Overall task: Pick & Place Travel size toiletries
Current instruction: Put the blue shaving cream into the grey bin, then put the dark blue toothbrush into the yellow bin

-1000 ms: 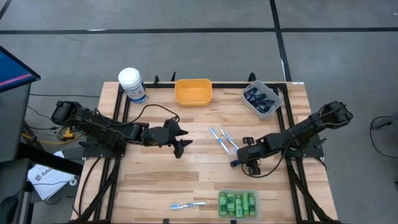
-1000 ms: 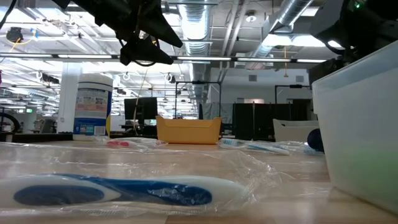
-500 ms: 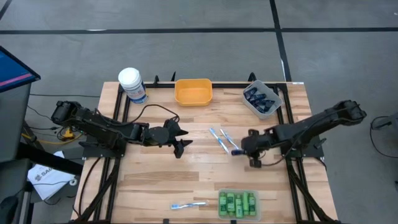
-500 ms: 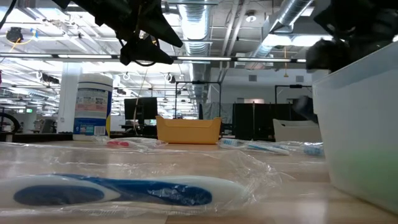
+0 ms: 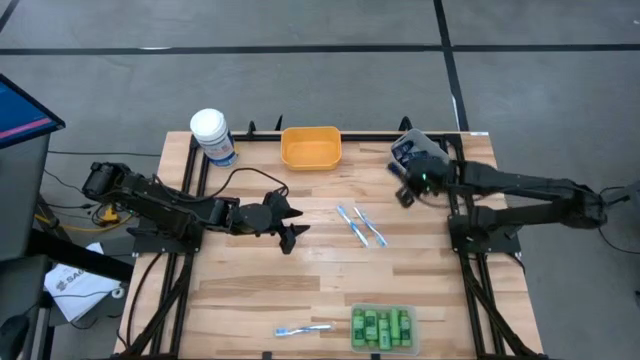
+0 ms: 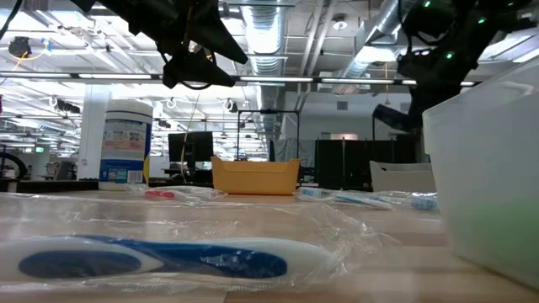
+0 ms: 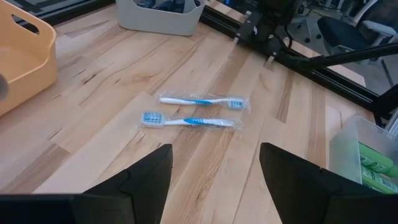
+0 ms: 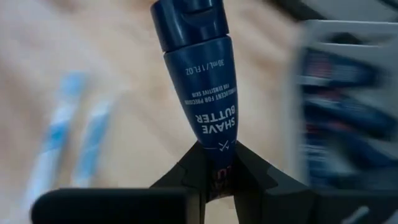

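Observation:
My right gripper point(image 5: 408, 188) hovers beside the grey bin point(image 5: 421, 160) of dark navy tubes at the table's far right. It is shut on a navy tube point(image 8: 202, 87) printed "SHAVE BUTTER". My left gripper point(image 5: 291, 226) waits open above the table's middle left. Two wrapped toothbrushes point(image 5: 359, 225) lie flat between the arms and appear in the left wrist view as toothbrushes point(image 7: 199, 111). A third toothbrush point(image 5: 303, 329) lies by the near edge. Green bottles point(image 5: 381, 326) fill a clear bin. My right gripper pinches the navy tube by its tail end point(image 8: 217, 149), opposite the cap point(image 8: 186, 18), between its two fingers. The tube runs on in line with the fingers, cap pointing away from them. It is lifted clear of the table.
An orange bin point(image 5: 310, 147) sits at the far edge and a white-lidded canister point(image 5: 212, 135) at the far left corner. The clear bin point(image 6: 488, 168) stands at the near right. Bare wood lies between the toothbrushes and the near edge.
My right gripper has risen and swung from beside the two toothbrushes toward the far edge, up to the grey bin, carrying the navy tube with it. The left arm has kept still.

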{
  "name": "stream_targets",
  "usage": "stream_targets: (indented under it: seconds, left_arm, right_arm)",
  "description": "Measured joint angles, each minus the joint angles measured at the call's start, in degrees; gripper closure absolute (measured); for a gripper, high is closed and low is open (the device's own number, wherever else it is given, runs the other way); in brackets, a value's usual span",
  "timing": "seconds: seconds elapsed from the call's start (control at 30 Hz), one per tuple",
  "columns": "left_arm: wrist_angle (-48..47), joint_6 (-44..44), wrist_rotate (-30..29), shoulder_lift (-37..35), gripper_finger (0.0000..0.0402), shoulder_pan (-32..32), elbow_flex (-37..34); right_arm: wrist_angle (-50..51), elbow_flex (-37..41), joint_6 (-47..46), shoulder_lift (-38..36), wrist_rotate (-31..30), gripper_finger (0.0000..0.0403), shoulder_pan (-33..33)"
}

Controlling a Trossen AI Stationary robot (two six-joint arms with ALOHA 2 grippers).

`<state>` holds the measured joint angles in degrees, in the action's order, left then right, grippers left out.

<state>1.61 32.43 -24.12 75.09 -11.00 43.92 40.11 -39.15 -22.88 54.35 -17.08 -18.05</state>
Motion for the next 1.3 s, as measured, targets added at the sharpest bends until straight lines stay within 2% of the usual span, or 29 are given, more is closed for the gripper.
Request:
stream_targets:
  seconds: [0.2, 0.37, 0.6, 0.73, 0.93, 1.03, 1.17, 1.3]
  left_arm:
    - [0.25, 0.02, 0.0, 0.0, 0.0165, 0.0, 0.0]
    - [0.48, 1.08, -0.02, 0.0, 0.0165, 0.0, 0.0]
    - [0.71, 1.14, -0.02, 0.0, 0.0165, 0.0, 0.0]
    - [0.86, 1.28, -0.02, 0.0, 0.0165, 0.0, 0.0]
    - [1.01, 1.31, -0.02, 0.0, 0.0165, 0.0, 0.0]
    - [1.05, 1.36, -0.02, 0.0, 0.0165, 0.0, 0.0]
    - [0.96, 0.54, 0.04, 0.0, 0.0165, 0.02, 0.0]
    - [0.75, -4.25, 3.53, 0.0, 0.0165, 1.13, 0.0]
  right_arm:
    - [6.35, -2.44, 0.89, 5.57, -4.93, 0.0362, -12.74]
    - [8.54, -2.42, 6.28, 13.33, -5.49, 0.0354, -21.05]
    - [7.97, -2.42, 13.02, 22.08, -5.49, 0.0344, -26.49]
    - [7.59, -2.42, 15.38, 24.04, -5.39, 0.0302, -27.73]
    - [6.4, -2.5, 18.23, 22.15, -5.08, 0.0188, -27.77]
    - [6.64, -3.95, 18.4, 19.23, -4.92, 0.0146, -27.74]
    - [8.39, -8.7, 18.53, 14.15, -4.08, 0.0132, -27.77]
    - [9.69, -14.69, 18.54, 8.79, 1.91, 0.0133, -27.72]
